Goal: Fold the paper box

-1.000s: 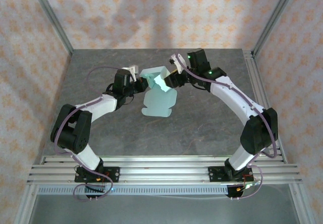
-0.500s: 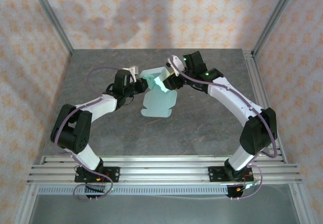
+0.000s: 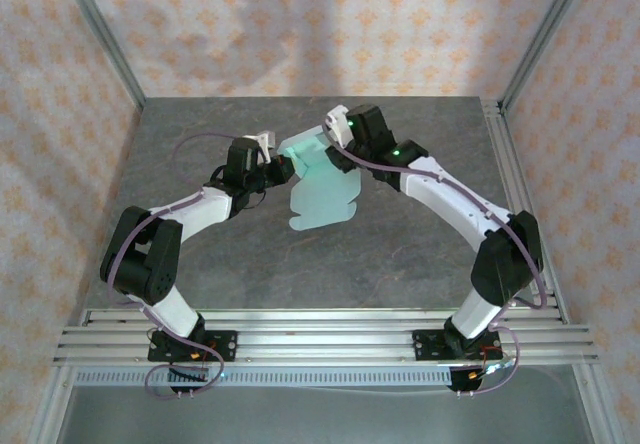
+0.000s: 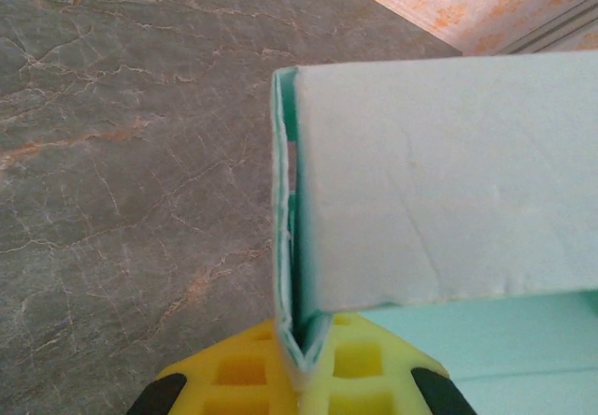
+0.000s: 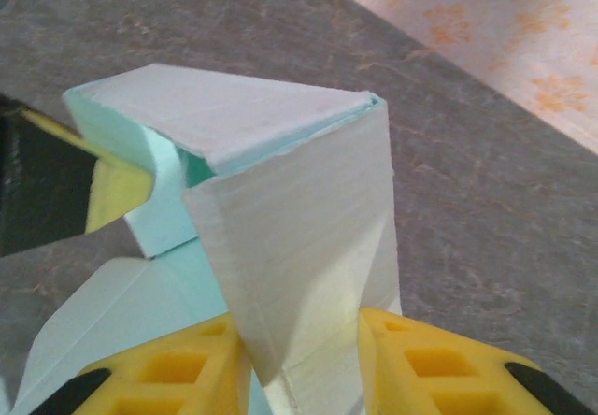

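Top external: I see the paper box (image 3: 322, 192) held by the left gripper. The left gripper (image 3: 284, 168) pinches its left folded edge and the right gripper (image 3: 336, 160) is closing on its raised far panel. Bare table (image 3: 420, 249) lies open all round the box.

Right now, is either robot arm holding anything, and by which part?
Yes, the left arm holds the pale mint-blue card box. The left jaws pinch a folded edge of it, and the right jaws are closing on a raised folded panel.

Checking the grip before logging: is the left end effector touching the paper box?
Touching. The left wrist view shows the left end effector shut on the paper box, the card's edge pinched between its yellow fingers.
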Controlling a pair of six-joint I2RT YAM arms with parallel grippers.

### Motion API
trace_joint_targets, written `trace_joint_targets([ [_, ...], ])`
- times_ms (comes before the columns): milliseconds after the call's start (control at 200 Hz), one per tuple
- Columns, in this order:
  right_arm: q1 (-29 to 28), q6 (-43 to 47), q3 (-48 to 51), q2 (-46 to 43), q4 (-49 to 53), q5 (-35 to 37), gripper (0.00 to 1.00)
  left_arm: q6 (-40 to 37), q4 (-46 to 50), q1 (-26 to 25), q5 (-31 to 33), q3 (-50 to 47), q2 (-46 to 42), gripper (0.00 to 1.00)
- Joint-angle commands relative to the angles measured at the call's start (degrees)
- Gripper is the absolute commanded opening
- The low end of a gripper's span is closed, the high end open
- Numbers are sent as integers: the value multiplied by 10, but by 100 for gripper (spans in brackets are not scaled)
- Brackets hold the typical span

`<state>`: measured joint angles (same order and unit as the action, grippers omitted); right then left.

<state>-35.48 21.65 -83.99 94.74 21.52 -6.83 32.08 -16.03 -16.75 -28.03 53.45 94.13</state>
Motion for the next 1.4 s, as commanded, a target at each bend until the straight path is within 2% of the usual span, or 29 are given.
trace_joint_targets([
  [0, -30, -13, 5, 19, -53, 122, 32, 2, -19, -6, -16, 24, -19, 0],
  [130, -60, -16, 5, 39, -89, 232, 31, 4, -2, -8, -4, 31, -20, 0],
  [255, -76, -11, 0, 59, -111, 335, 25, 9, 12, -8, -1, 38, -25, 0],
  [425, -85, 11, -12, 80, -120, 408, 21, 11, 33, -8, 5, 46, -32, 0],
  [505, -92, 30, -15, 90, -130, 436, 12, 12, 37, -8, 6, 47, -35, 0],
  [551, -97, 43, -16, 97, -138, 456, 0, 12, 38, -8, 7, 48, -36, 0],
  [751, -106, 82, -21, 119, -173, 511, 0, 12, 47, -8, 8, 54, -37, 0],
  [826, -106, 90, -18, 122, -184, 518, 19, 12, 47, -8, 7, 54, -36, 0],
  [911, -106, 98, -16, 126, -194, 526, 22, 12, 47, -8, 7, 53, -36, 0],
  [966, -106, 103, -16, 129, -197, 530, 20, 13, 46, -8, 7, 52, -36, 0],
  [1056, -107, 113, -17, 136, -206, 547, 0, 15, 44, -9, 6, 52, -36, 0],
  [1206, -110, 133, -14, 147, -233, 574, 0, 15, 48, -9, 6, 53, -37, 0],
  [1391, -114, 202, -1, 172, -335, 641, 0, 19, 52, -9, 6, 55, -38, 0],
])
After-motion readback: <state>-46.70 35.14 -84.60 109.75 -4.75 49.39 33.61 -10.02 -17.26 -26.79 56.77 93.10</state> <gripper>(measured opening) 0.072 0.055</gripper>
